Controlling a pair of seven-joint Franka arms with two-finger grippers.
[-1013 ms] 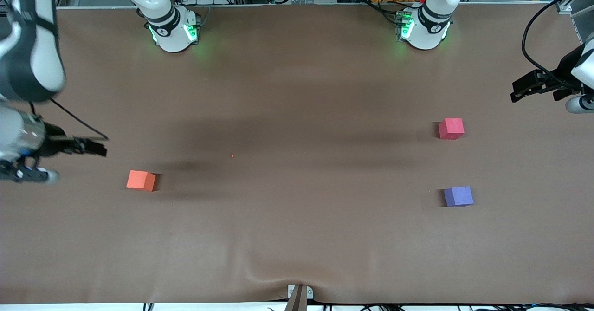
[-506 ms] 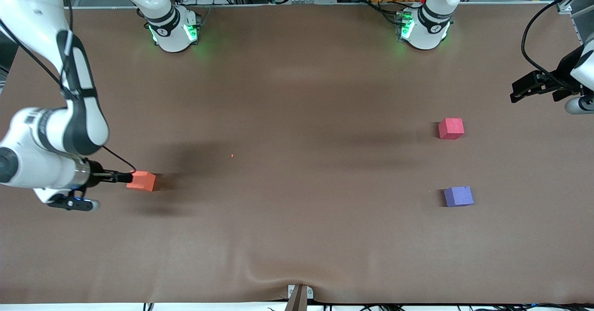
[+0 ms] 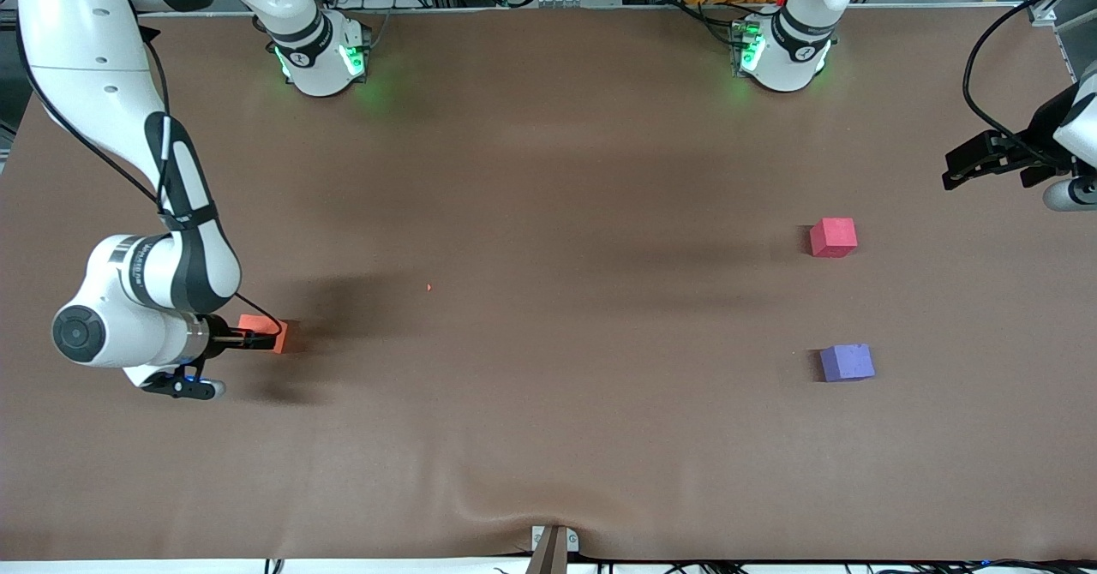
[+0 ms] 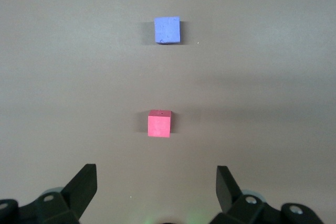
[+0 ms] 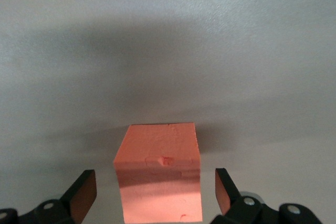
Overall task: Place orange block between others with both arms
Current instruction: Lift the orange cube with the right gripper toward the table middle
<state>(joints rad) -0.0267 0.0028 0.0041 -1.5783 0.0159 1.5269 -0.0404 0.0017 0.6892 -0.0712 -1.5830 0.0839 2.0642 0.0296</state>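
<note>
The orange block (image 3: 279, 337) rests on the brown table toward the right arm's end. My right gripper (image 3: 254, 339) is low at the block and open, one finger on each side with a gap at both fingers (image 5: 84, 190). The orange block (image 5: 160, 177) only partly fills the space between them. The others stand toward the left arm's end: the pinkish-red cube (image 3: 833, 237) is farther from the front camera than the purple-blue cube (image 3: 847, 362), with a gap between them. My left gripper (image 3: 951, 171) waits open over the table's end, looking at the red cube (image 4: 159, 123) and the purple cube (image 4: 167, 30).
The brown table cover (image 3: 548, 171) has a wrinkle (image 3: 506, 505) near its front edge, above a small clamp (image 3: 553, 544). A tiny red speck (image 3: 428, 287) lies mid-table. A black cable (image 3: 986, 60) loops by the left arm's wrist.
My right arm swung in from the table's end and came down to the orange block, its open fingers now on either side of it. The left arm and all cubes stayed still.
</note>
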